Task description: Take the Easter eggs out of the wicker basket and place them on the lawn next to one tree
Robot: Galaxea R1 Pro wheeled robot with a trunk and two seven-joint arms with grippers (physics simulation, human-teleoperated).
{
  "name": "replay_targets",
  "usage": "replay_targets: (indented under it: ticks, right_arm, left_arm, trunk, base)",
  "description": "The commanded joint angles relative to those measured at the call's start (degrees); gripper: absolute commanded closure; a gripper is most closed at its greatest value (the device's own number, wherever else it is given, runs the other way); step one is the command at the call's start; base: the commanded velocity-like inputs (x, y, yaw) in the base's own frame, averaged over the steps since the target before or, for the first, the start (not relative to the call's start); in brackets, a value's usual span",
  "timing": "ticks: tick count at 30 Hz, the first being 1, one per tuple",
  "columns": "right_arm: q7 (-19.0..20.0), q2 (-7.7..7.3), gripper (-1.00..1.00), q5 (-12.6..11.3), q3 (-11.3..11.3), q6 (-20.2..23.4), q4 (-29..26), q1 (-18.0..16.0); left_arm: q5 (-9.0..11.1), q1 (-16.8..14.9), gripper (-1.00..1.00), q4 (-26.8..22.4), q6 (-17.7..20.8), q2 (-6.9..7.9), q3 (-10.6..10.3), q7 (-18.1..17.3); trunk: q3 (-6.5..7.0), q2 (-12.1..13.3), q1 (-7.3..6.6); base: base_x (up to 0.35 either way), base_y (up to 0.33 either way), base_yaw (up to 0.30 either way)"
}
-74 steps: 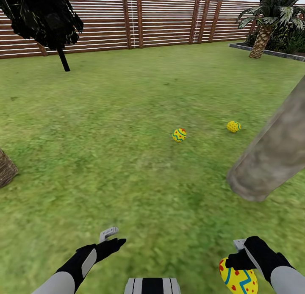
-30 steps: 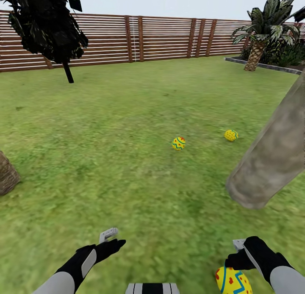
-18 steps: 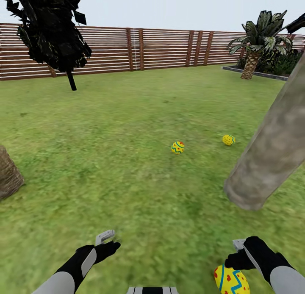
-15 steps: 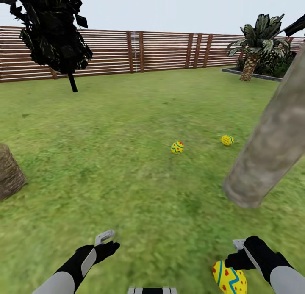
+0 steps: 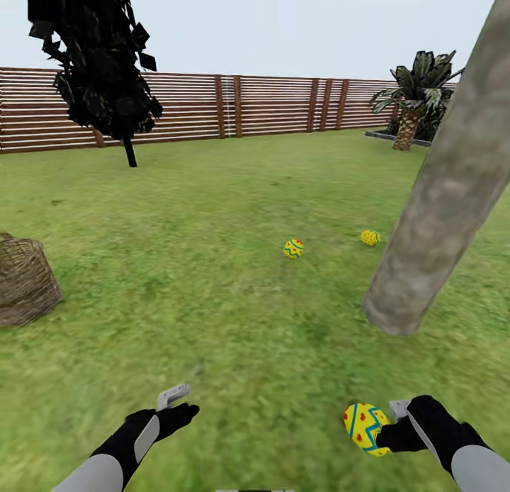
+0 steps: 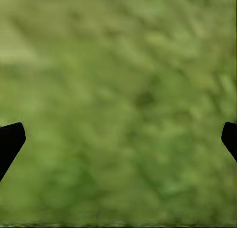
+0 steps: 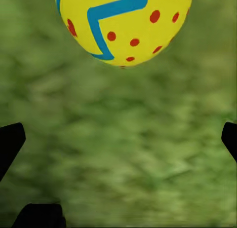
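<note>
Two Easter eggs (image 5: 293, 248) (image 5: 370, 237) lie on the lawn (image 5: 212, 265) just left of the tree (image 5: 432, 215), whose thick grey-brown trunk leans up to the right. The other egg (image 5: 365, 428) (image 7: 123, 23) sits just off the fingers of my right gripper (image 5: 393, 422) (image 7: 118, 139), nearer than the trunk's foot. That gripper is open and the egg is not between its fingertips. I cannot tell whether the egg rests on the grass. My left gripper (image 5: 180, 401) (image 6: 118, 139) is open over bare grass. The wicker basket (image 5: 25, 283) stands at the far left.
A thin-trunked tree with near-black foliage (image 5: 103, 59) stands at the back left before the brown slat fence (image 5: 283, 105). A palm-like plant (image 5: 414, 98) grows in a bed at the back right. Open grass lies between the basket and the trunk.
The head camera has tilted up, so sky and more of the basket show. The egg at my right gripper has gone from under the hand to beside its fingers.
</note>
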Motion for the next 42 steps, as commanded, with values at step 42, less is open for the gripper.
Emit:
replay_targets:
  ticks: [42]
  right_arm:
    - [0.75, -0.62, -1.00, 0.26, -0.12, 0.19, 0.17, -0.01]
  left_arm:
    - [0.37, -0.02, -1.00, 0.15, -0.08, -0.68, 0.23, -0.09]
  trunk:
    - [4.90, 3.79, -2.41]
  base:
    - [-0.212, 0.000, 0.000]
